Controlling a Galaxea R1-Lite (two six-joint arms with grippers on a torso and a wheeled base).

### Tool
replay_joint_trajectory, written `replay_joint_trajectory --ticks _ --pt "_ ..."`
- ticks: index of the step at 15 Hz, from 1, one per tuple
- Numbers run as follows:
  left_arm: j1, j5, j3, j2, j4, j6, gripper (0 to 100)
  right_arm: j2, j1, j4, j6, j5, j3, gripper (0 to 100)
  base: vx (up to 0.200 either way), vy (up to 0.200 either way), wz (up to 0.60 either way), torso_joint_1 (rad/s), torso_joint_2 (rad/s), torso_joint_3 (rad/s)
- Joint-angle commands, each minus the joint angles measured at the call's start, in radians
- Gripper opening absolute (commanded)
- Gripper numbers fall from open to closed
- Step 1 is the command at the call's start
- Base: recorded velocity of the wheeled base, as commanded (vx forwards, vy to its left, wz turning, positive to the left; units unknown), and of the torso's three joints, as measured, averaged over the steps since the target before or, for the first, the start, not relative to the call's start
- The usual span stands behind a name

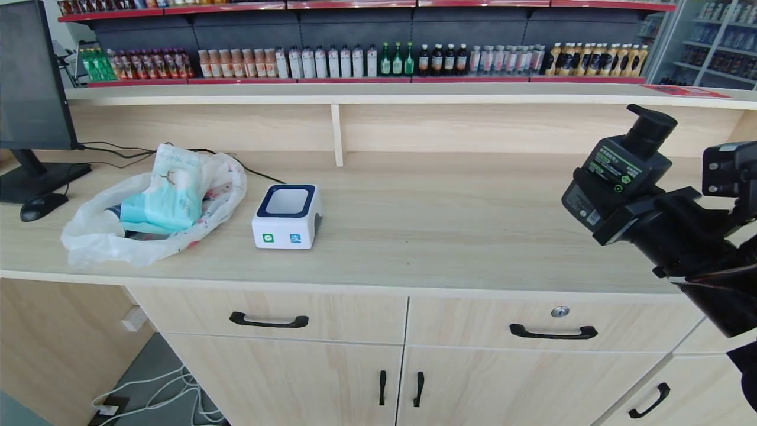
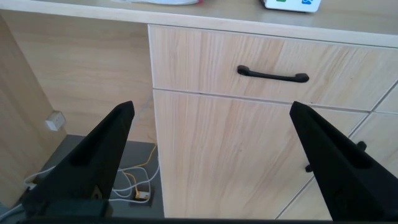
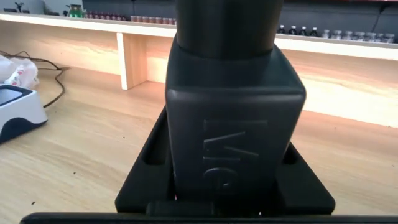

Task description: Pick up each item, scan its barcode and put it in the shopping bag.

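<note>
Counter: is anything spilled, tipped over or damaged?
Nothing stands out. The scanner sits upright, the shopping bag lies slumped with a teal pack inside, and the right pincer holds the black bottle tilted.

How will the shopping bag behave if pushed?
The shopping bag looks thin and crumpled, so probably floppy. It seems light and may slide on the counter, though the teal pack inside may anchor it.
</note>
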Motion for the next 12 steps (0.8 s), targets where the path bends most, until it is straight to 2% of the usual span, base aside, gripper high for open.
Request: replay_joint_trajectory --ticks 1,12 --pt "0.0 0.0 0.0 0.0 0.0 0.0 100 -0.019 -0.022 -0.002 0.004 0.0 0.005 0 0.0 0.0 0.0 0.0 0.0 0.0" --pt "0.0 0.002 0.0 0.0 0.0 -0.013 100 0.006 -0.024 -0.002 0.013 0.0 -0.018 0 0.0 0.2 0.0 0.004 0.0 0.002"
